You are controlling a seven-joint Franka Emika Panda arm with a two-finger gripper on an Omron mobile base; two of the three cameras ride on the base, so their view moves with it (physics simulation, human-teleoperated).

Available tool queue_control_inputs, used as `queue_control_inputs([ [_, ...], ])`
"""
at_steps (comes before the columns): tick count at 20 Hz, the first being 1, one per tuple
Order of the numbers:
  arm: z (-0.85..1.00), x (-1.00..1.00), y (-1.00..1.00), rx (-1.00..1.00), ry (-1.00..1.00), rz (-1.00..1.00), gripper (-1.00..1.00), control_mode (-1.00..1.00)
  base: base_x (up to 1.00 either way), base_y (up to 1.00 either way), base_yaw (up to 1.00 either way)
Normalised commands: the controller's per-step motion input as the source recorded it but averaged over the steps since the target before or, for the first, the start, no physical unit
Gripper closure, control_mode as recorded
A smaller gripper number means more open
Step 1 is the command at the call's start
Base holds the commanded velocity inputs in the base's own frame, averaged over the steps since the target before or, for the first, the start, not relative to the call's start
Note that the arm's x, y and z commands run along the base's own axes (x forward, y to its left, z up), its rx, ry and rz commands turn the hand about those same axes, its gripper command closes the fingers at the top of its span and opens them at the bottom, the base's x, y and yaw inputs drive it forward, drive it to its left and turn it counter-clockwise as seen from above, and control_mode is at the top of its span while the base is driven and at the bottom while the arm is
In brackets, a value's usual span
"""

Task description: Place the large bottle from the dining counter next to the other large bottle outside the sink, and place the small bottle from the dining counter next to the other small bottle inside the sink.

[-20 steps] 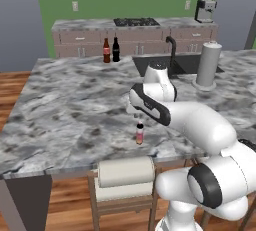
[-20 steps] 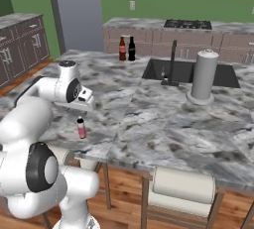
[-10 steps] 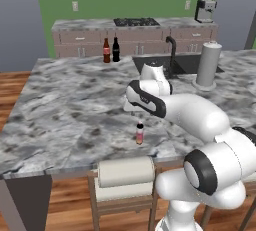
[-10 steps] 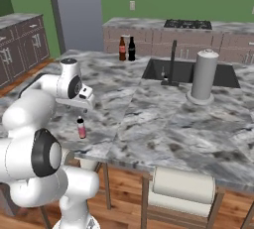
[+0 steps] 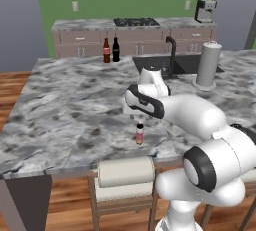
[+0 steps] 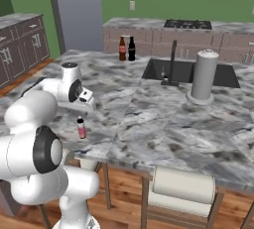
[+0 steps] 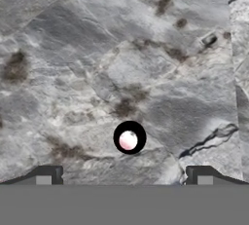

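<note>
While my pincer hangs wide open and empty over the marbled dining counter, the small bottle stands upright just above the gap between my fingertips, low and central in the hand view.

Small bottle — pinkish-red, upright — near dining counter front edge

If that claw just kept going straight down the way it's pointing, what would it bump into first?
Most likely the small bottle: the open gripper looks straight down at its cap, roughly centred between the fingertips. It could graze the cap; otherwise the dining counter.
</note>
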Motion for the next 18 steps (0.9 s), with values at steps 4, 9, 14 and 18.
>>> queue_control_inputs([
  [4, -0.22, 0.06, 0.00, 0.00, 0.00, 0.00, -1.00, -1.00, 0.00, 0.00, 0.00],
  [9, -0.15, 0.02, 0.00, 0.00, 0.00, 0.00, -1.00, -1.00, 0.00, 0.00, 0.00],
  [14, -0.14, 0.00, 0.00, 0.00, 0.00, 0.00, -1.00, -1.00, 0.00, 0.00, 0.00],
  [18, -0.17, 0.04, 0.00, 0.00, 0.00, 0.00, -1.00, -1.00, 0.00, 0.00, 0.00],
])
